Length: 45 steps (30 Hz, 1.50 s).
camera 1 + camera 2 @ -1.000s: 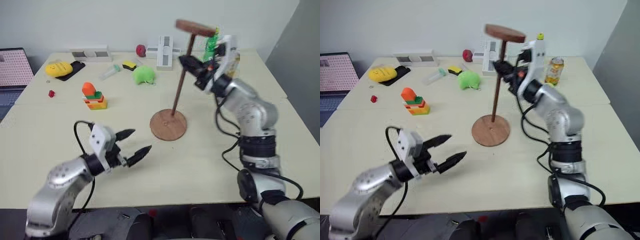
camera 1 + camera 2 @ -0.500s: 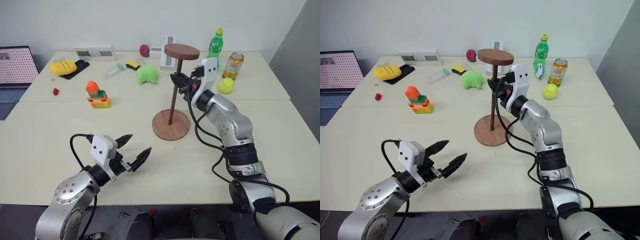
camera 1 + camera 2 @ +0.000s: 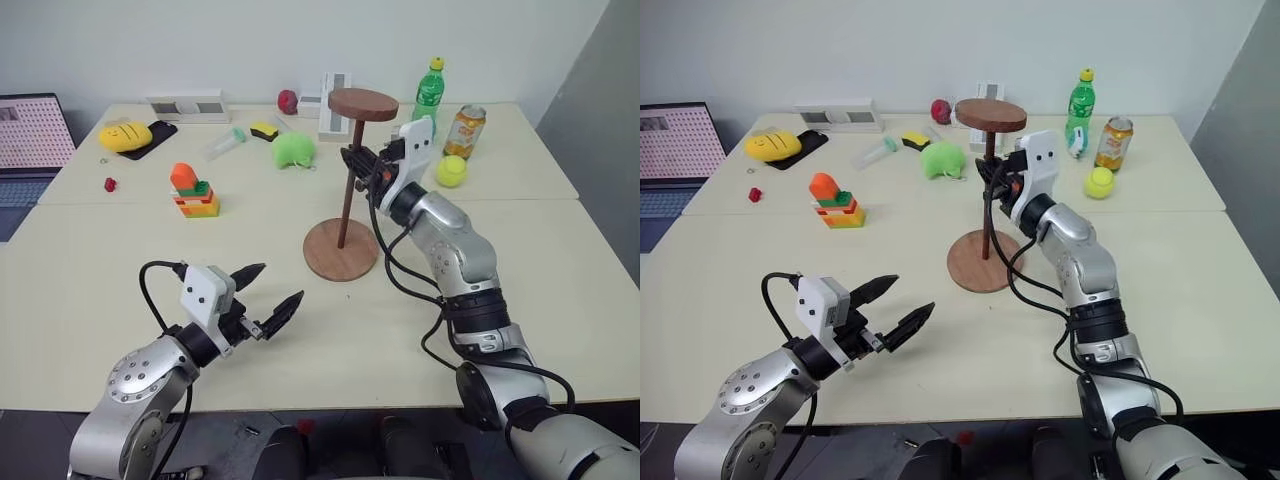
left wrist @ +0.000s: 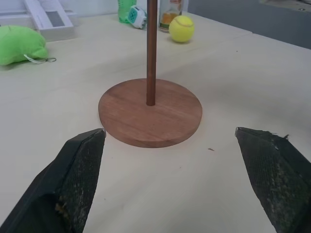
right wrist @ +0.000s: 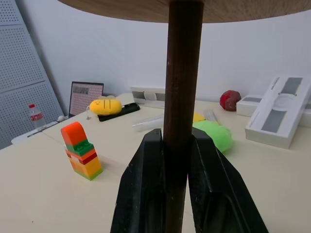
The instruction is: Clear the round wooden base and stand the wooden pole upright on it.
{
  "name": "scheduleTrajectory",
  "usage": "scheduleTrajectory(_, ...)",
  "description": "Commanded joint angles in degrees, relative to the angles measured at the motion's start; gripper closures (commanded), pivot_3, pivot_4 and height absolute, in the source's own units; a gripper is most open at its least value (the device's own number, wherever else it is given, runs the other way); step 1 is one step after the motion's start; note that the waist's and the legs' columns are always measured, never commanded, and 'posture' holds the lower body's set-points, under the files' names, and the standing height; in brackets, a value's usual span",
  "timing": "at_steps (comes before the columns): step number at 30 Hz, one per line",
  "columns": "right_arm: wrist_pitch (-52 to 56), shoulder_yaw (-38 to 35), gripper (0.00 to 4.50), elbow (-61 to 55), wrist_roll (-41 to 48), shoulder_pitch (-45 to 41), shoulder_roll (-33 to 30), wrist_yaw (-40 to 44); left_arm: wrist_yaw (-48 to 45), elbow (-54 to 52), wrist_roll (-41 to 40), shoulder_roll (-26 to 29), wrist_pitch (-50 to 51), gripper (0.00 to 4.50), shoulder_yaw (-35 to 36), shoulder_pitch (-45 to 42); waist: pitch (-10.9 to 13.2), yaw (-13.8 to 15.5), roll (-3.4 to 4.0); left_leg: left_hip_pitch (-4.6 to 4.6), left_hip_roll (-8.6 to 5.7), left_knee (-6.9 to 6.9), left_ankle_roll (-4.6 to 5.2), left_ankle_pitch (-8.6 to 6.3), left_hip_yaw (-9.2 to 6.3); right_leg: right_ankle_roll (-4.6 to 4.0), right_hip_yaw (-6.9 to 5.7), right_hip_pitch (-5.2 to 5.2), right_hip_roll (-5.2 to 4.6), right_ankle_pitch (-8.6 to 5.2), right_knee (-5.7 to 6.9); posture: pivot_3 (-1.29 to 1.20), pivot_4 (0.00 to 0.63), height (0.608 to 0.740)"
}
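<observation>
Wooden pole [image 3: 346, 190] stands upright on the round wooden base [image 3: 341, 250], clamped by the right gripper [image 3: 352, 160]. Left gripper [image 3: 268, 292] hangs with fingers spread, empty.

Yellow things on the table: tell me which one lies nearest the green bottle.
The yellow ball, sitting just in front of the green bottle beside the orange can. The yellow plush lies at the far opposite corner.

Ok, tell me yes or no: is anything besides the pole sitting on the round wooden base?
No. In the left wrist view the round wooden base carries just the wooden pole, standing at its centre.
</observation>
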Motion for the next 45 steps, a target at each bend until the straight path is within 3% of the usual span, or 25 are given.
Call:
scheduleTrajectory(1,-3.3,2.7,4.16,-0.9,-4.0,1.7,-1.6,1.2,-0.4,-0.5,0.5,0.7,-1.8,0.0,-0.3,-1.1,0.0,0.1,0.0,0.0,-0.01,0.0,0.0,0.0,0.0,0.0,0.0,0.0,-0.01,0.0,0.0,0.0,0.15,0.74)
scheduleTrajectory(14,1.9,6.1,4.16,-4.9,-4.8,7.7,0.9,-0.3,-0.4,0.3,1.1,0.4,-2.9,0.0,-0.9,-1.1,-0.1,0.4,-0.02,0.3,0.01,-0.05,0.01,-0.01,-0.02,0.0,0.0,0.29,0.0,0.0,-0.05,0.0,0.15,0.74)
scheduleTrajectory(18,4.1,6.3,4.16,-4.0,-5.3,9.1,0.5,-0.4,-0.5,0.8,1.3,0.3,-3.2,0.0,-0.9,-1.3,-0.1,0.4,-0.02,0.79,0.02,-0.2,0.02,-0.03,-0.04,0.0,-0.03,0.8,0.0,-0.01,-0.31,0.0,0.15,0.74)
scheduleTrajectory(27,4.8,6.8,4.16,-2.6,-6.0,7.8,-0.6,1.1,-0.5,2.4,2.0,0.4,-4.0,0.0,-1.4,-2.7,-0.3,0.4,-0.06,0.98,0.02,-0.25,0.02,-0.03,-0.05,-0.01,-0.02,0.98,0.01,-0.01,-0.36,0.0,0.15,0.74)
scheduleTrajectory(29,4.9,6.5,3.53,-3.1,-5.8,7.3,-1.0,1.6,-0.7,2.9,2.0,0.6,-4.2,0.0,-1.3,-3.3,-0.3,0.4,-0.07,0.98,0.01,-0.25,0.02,-0.03,-0.05,-0.01,-0.02,0.98,0.01,-0.01,-0.36,0.0,0.15,0.74)
scheduleTrajectory(34,8.3,6.0,2.48,-5.3,-4.0,6.6,-2.9,4.4,-1.6,4.6,1.5,1.5,-4.3,0.0,-0.5,-4.7,-0.1,0.5,0.01,0.66,-0.01,-0.24,0.02,-0.03,-0.04,-0.01,-0.02,0.7,-0.01,-0.01,-0.37,0.0,0.15,0.74)
scheduleTrajectory(40,15.2,8.8,1.24,-9.4,-2.2,9.5,-9.5,13.7,-4.2,6.8,0.2,3.8,-2.7,0.0,-0.3,-6.2,-0.1,0.5,0.01,0.57,0.01,-0.29,0.02,-0.04,-0.06,-0.01,-0.03,0.63,-0.02,-0.01,-0.48,0.0,0.15,0.74)
scheduleTrajectory(45,17.8,8.9,0.02,-13.0,0.1,11.7,-17.7,22.4,-11.3,13.6,-3.1,11.5,1.5,0.0,2.1,-11.1,0.0,0.5,0.02,0.57,-0.01,-0.29,0.03,-0.04,-0.08,0.0,-0.1,0.67,-0.01,-0.01,-0.49,0.0,0.15,0.74)
